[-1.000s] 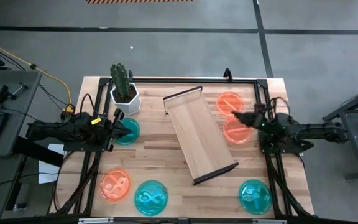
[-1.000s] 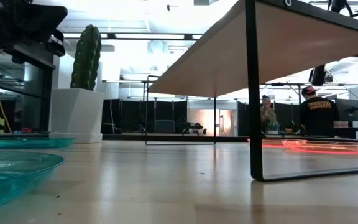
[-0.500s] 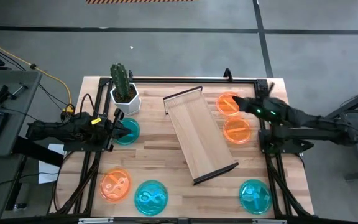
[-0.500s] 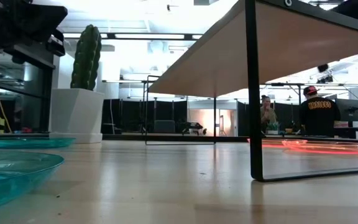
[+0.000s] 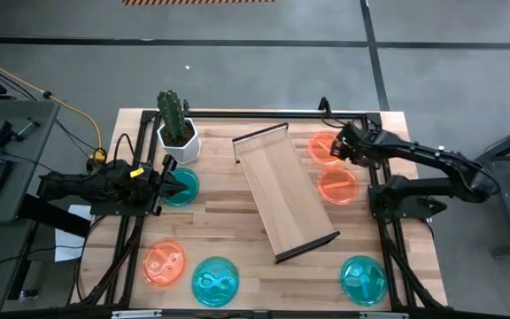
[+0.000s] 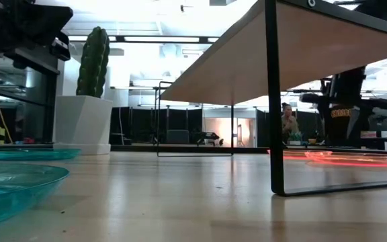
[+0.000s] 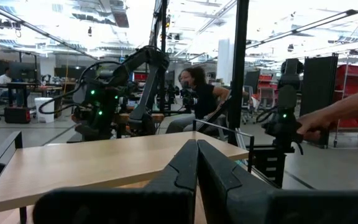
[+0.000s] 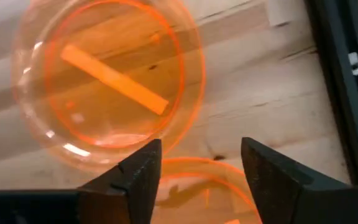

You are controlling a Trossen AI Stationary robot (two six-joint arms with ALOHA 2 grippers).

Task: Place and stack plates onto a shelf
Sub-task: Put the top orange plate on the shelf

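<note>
The shelf, a long light-wood board with dark end rails, lies slantwise mid-table. Two orange plates lie flat to its right. My right gripper hangs open above them, pointing steeply down, its fingers over the gap between the far orange plate and the near one, touching neither. A third orange plate and two teal plates lie near the front edge. My left gripper rests shut at the left, above another teal plate.
A potted cactus in a white pot stands at the far left. Dark frame rails run along the table's edges. People sit and stand in the room beyond the table, one hand showing in the left wrist view.
My right arm has swung out from its rest at the table's right edge toward the far edge. Its gripper has tipped from about level to pointing steeply down over the two orange plates. The plates and the shelf have not moved.
</note>
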